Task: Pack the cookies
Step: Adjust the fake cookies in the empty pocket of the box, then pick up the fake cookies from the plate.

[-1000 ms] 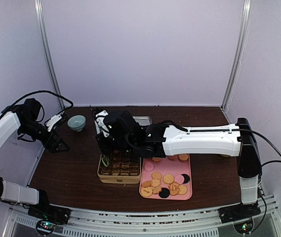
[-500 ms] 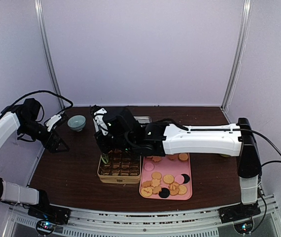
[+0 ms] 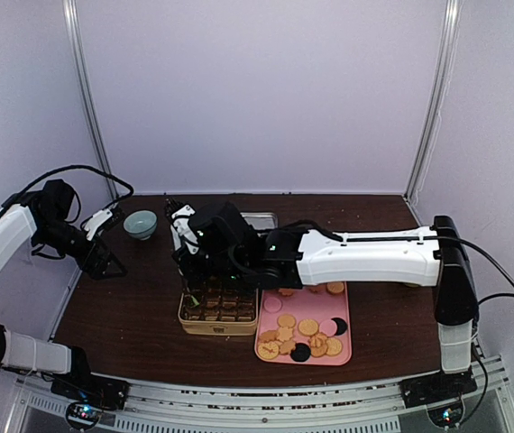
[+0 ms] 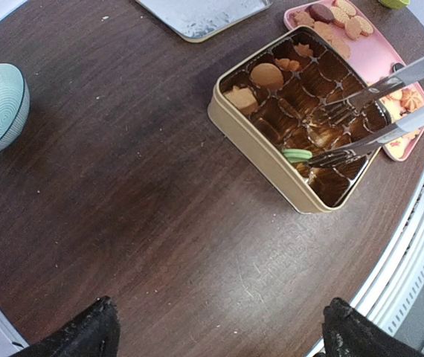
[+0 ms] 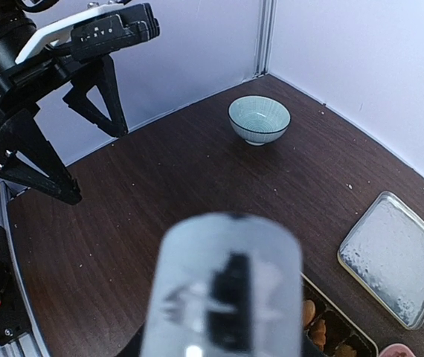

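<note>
- right end effector [image 3: 198, 262] is pinching the metal tongs [image 4: 413, 71], reaching them down into the gold tin [image 4: 257, 141], probably to drop one cookie per slot.
- the tong tips are apart, with a green cookie [image 4: 297, 155] right at the lower tip, by the tin wall. can't tell if it's let go.
- the tin has just a few slots filled. most of the cookies [image 3: 307, 327] sit on the pink tray [image 3: 334, 311] beside it.
- left end effector [image 4: 219, 335] is spread wide and empty, parked off to the side over the tabletop [image 4: 123, 208].

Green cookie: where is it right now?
In the left wrist view, the green cookie lies inside the gold tin, against the wall nearest that camera, right at the tips of the metal tongs.
</note>
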